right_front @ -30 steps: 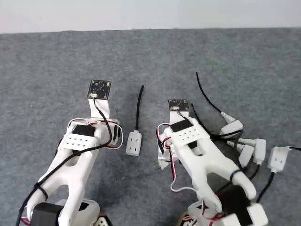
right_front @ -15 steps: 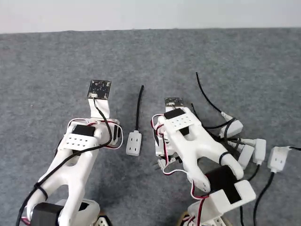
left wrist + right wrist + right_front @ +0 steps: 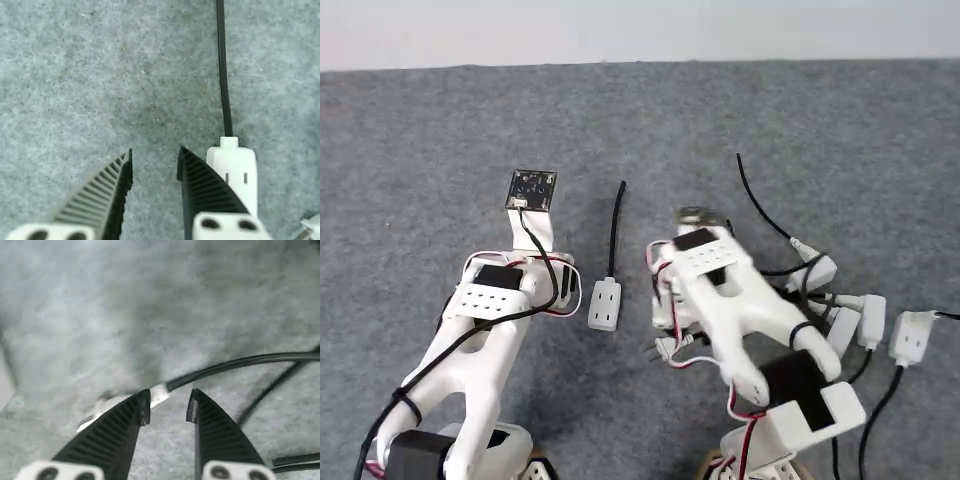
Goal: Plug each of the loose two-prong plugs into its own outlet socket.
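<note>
The right gripper (image 3: 167,410), parted and empty, has swung over a loose plug (image 3: 112,402), so a grasp looks next. The left gripper (image 3: 154,167) idles, narrowly open

Both wrists pitched down; left arm (image 3: 485,320) extends straight ahead, left gripper (image 3: 154,155) fingers parted by narrow gap; right arm (image 3: 735,300) leans in toward left arm, right gripper (image 3: 167,397) fingers likewise parted, tips low
</note>
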Tool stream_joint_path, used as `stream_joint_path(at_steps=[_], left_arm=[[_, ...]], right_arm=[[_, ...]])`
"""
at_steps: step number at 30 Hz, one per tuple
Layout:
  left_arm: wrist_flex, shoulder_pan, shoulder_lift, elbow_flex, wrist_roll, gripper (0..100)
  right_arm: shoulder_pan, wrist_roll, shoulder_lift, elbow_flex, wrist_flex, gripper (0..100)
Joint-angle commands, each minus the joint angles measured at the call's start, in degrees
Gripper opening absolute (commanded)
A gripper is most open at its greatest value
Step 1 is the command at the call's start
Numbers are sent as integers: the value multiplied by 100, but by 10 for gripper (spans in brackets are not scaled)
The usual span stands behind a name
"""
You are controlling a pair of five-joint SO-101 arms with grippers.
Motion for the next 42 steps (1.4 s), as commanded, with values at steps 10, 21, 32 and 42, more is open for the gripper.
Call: stream_joint_path(at_steps=[10, 21, 32, 42], left_arm=[[-123, 35, -185, -57, -18, 139], [-114, 35, -185, -57, -18, 139], [-105, 35, -185, -57, -18, 139], [-97, 35, -185, -57, -18, 139]], right_arm=[[1042, -229, -31, -70, -101, 146], [1051, -229, -40, -70, -242, 143], [1270, -229, 75, -62, -462, 143], [1745, -211, 998, -589, -101, 143]])
